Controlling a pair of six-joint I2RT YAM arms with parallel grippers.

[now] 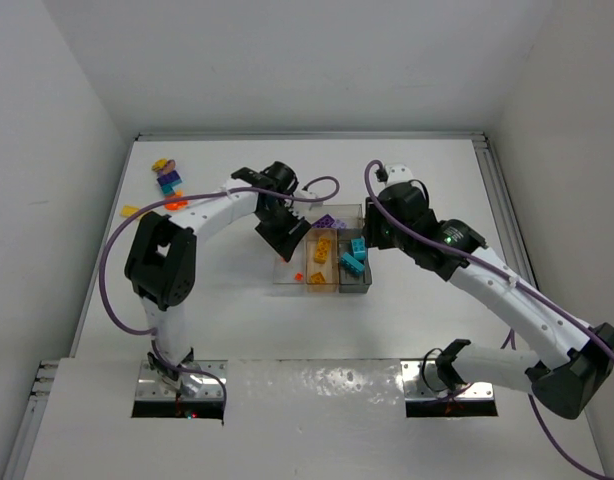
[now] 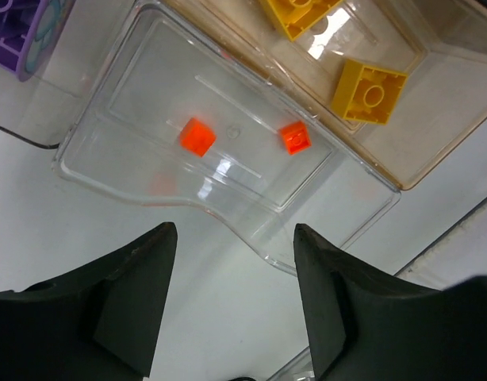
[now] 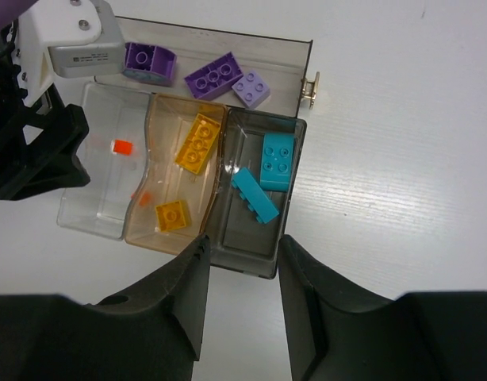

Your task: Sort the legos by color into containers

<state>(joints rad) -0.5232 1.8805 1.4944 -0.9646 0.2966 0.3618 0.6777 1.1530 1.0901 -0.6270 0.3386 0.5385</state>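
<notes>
The clear tray (image 3: pixel 295 79) has three side-by-side bins and a long far bin. The left bin holds two orange bricks (image 2: pixel 197 136) (image 2: pixel 294 137). The middle bin holds two yellow bricks (image 3: pixel 197 143) (image 3: pixel 173 214). The right bin holds two teal bricks (image 3: pixel 277 160) (image 3: pixel 255 195). Three purple bricks (image 3: pixel 214 77) lie in the long bin. My left gripper (image 2: pixel 231 238) is open and empty, just above the left bin's outer edge (image 1: pixel 284 235). My right gripper (image 3: pixel 242 254) is open and empty, above the tray's near edge by the right bin (image 1: pixel 370 243).
A small stack of coloured bricks (image 1: pixel 167 178) lies at the far left of the table. An orange piece (image 1: pixel 175 203) and a yellow piece (image 1: pixel 130 210) lie near it, beside the left arm. White walls enclose the table on three sides.
</notes>
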